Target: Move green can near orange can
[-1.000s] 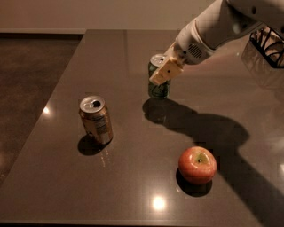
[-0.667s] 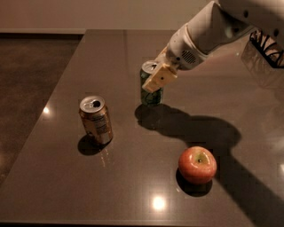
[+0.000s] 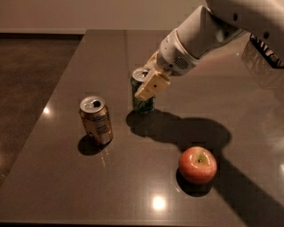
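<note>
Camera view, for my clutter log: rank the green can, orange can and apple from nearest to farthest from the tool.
1. green can, gripped by the tool near the table's middle.
2. orange can, standing apart toward the image's left.
3. apple, front right, farthest.

An indoor room of a test or office kind is indicated; the exact sort cannot be told. A broad, dark, polished table (image 3: 57,177) is seen, with overhead lights mirrored in it, beside a plain pale wall (image 3: 88,13) and a dark floor (image 3: 26,80). An orange can (image 3: 95,119), an apple (image 3: 197,165) and a green can (image 3: 143,104) are set out, the last clasped by the gripper (image 3: 148,82) at mid-table.
</note>
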